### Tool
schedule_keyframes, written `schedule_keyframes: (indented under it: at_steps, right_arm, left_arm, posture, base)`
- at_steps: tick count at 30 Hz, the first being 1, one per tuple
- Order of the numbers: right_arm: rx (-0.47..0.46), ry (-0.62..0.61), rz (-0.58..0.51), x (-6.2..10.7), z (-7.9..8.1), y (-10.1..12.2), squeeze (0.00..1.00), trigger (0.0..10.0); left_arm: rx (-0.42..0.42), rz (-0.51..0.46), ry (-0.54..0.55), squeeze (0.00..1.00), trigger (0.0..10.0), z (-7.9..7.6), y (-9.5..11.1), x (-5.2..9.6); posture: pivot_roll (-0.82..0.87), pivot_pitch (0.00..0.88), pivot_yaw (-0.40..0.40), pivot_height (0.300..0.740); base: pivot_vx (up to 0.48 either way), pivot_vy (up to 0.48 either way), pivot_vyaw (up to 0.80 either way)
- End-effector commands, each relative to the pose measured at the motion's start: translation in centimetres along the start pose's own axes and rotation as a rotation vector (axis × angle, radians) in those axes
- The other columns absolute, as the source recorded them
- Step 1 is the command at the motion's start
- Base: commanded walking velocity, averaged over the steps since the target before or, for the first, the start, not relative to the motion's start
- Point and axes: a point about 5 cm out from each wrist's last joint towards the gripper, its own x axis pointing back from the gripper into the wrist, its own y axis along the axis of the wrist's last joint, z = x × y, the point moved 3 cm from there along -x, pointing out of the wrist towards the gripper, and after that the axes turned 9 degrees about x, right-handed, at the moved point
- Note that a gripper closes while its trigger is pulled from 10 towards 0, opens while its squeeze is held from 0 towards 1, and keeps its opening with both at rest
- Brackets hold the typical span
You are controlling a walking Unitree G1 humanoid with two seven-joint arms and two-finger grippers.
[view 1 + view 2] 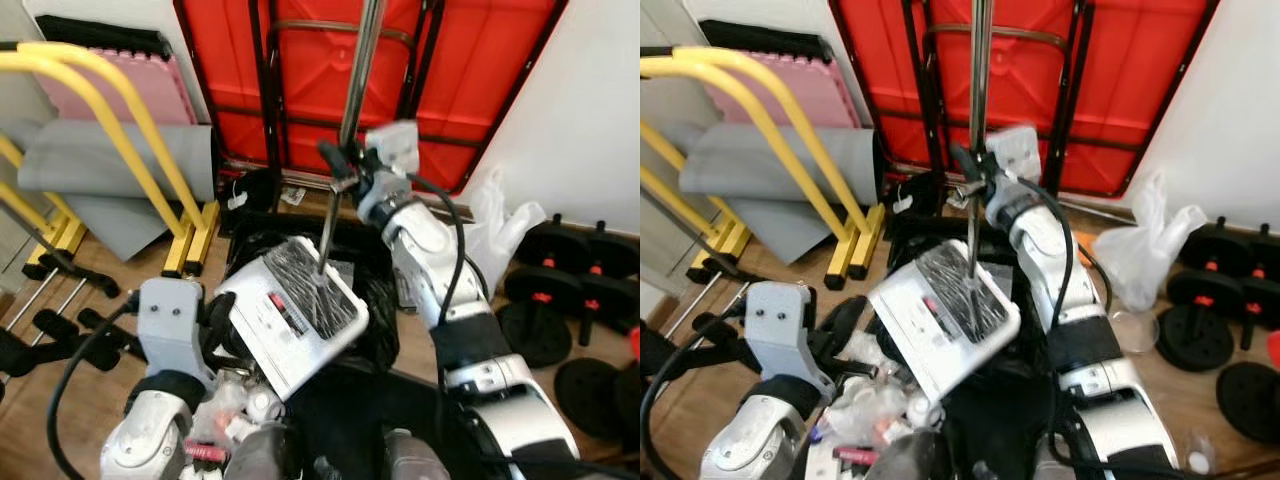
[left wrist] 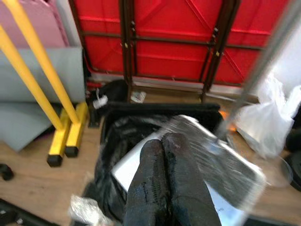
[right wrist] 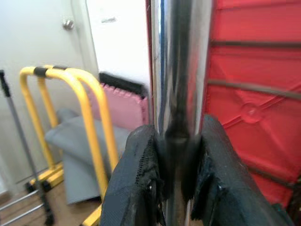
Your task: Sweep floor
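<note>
Right gripper (image 3: 175,186): raised in front of the red panel, both black fingers clamped on the metal pole, one on each side of it.
Metal pole (image 1: 352,100): shiny tube, running from the top of the head views down through the right gripper to the white dustpan; tilted slightly from upright.
Dustpan (image 1: 292,312): white, flat and tilted, with a dark ribbed patch where the pole meets it and a red-and-black label on its face; it sits above the black bag, between the two arms.
Left gripper (image 2: 165,186): fingers pressed together with no gap visible, pointing at the dustpan's near edge; whether they pinch it cannot be told.
Black bag (image 1: 380,290): crumpled dark plastic lining a low black frame, directly under and behind the dustpan.
Red panel (image 1: 330,70): large folded red surface with a black metal frame, leaning on the wall behind the bag.
Yellow bars (image 1: 120,120): curved tubular frame standing on the wood floor to the robot's left, beside grey and pink mats.
White plastic bag (image 1: 1145,245): lying on the floor to the right of the right arm.
Dumbbells (image 1: 565,275): black weights with red collars, grouped by the wall at far right.
</note>
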Motion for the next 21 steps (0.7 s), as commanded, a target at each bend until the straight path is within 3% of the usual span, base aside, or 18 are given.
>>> schedule_keyframes:
  at_steps: [1, 4, 7, 11, 21]
  right_arm:
    - [0.01, 0.002, -0.069, -0.1, 0.0, 1.8, 0.0, 10.0]
    - [0.012, -0.003, -0.033, 1.1, -0.2, 0.8, 0.0, 10.0]
    - [0.009, -0.003, 0.021, 3.1, 0.1, -0.5, 0.0, 10.0]
    - [0.019, -0.001, 0.053, 4.4, 0.1, -1.0, 0.0, 10.0]
    - [0.054, -0.023, 0.09, 5.7, -0.7, -1.6, 0.0, 10.0]
  left_arm:
    - [0.006, 0.02, 0.055, 0.0, 10.0, 0.5, -0.6, 0.1]
    - [0.001, 0.026, 0.048, 0.0, 10.0, 0.6, -0.8, -0.4]
    - [0.0, 0.019, 0.017, 0.0, 10.0, 0.6, -1.1, -1.1]
    - [-0.008, 0.014, 0.031, 0.0, 10.0, 0.9, -1.3, -1.6]
    - [0.018, 0.004, 0.001, 0.0, 10.0, 0.9, -1.8, -1.9]
  posture:
    - [0.0, 0.16, 0.01, 0.74]
    - [-0.01, 0.122, 0.018, 0.74]
    - [-0.03, 0.074, 0.011, 0.74]
    - [-0.03, 0.049, 0.005, 0.74]
    - [-0.04, 0.01, 0.004, 0.74]
  base:
    - [0.0, 0.0, 0.0]
    - [0.0, 0.0, 0.0]
    - [0.48, 0.0, 0.0]
    - [0.36, 0.0, 0.0]
    - [0.076, 0.0, 0.0]
